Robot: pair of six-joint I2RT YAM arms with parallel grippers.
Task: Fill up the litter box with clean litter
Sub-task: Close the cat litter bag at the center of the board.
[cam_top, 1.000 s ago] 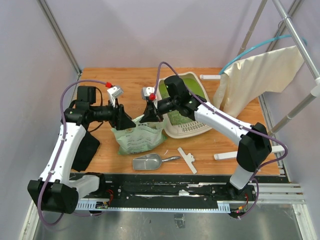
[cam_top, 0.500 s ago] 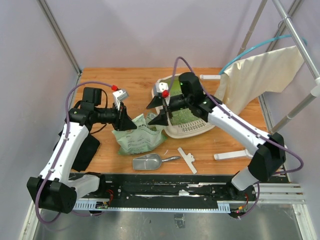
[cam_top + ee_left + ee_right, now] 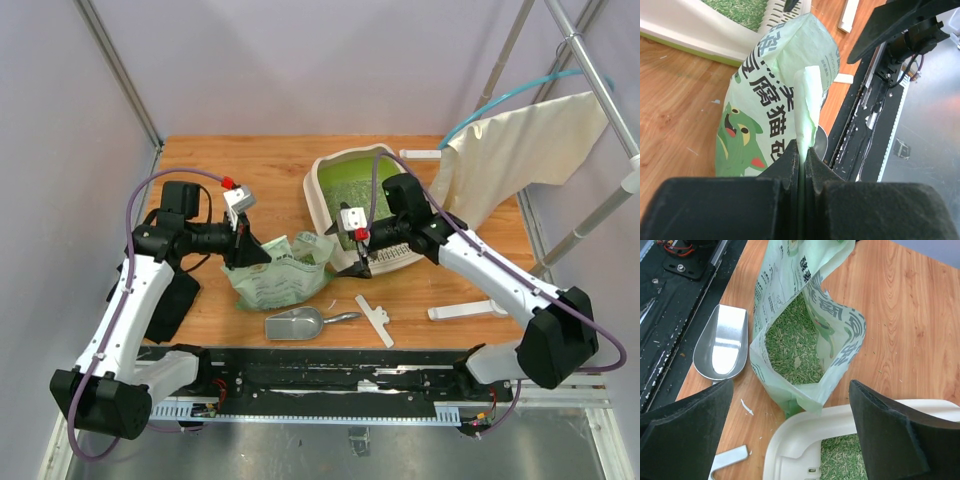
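Observation:
The litter box (image 3: pixel 318 195), a cream-white tray, stands at the table's middle right, with clean litter (image 3: pixel 352 188) in it. Its near rim (image 3: pixel 805 440) and some granules (image 3: pixel 840 462) show in the right wrist view. The light green bag (image 3: pixel 275 278) stands left of it, mouth open, holding more litter (image 3: pixel 790 347). My left gripper (image 3: pixel 250 252) is shut on the bag's (image 3: pixel 775 85) upper edge; that edge runs between its tips (image 3: pixel 801 152). My right gripper (image 3: pixel 350 250) hangs open over the bag's mouth and the box corner (image 3: pixel 791 385), holding nothing.
A silver scoop (image 3: pixel 295 323) lies in front of the bag, also seen in the right wrist view (image 3: pixel 722 345). White plastic strips (image 3: pixel 375 318) (image 3: pixel 465 311) lie near the front right. A cream cloth (image 3: pixel 520 150) hangs at the back right. A black object (image 3: pixel 175 300) sits at the left.
My right gripper opened, let go of the bag and drew back right toward the box. My left gripper closed on the bag's edge.

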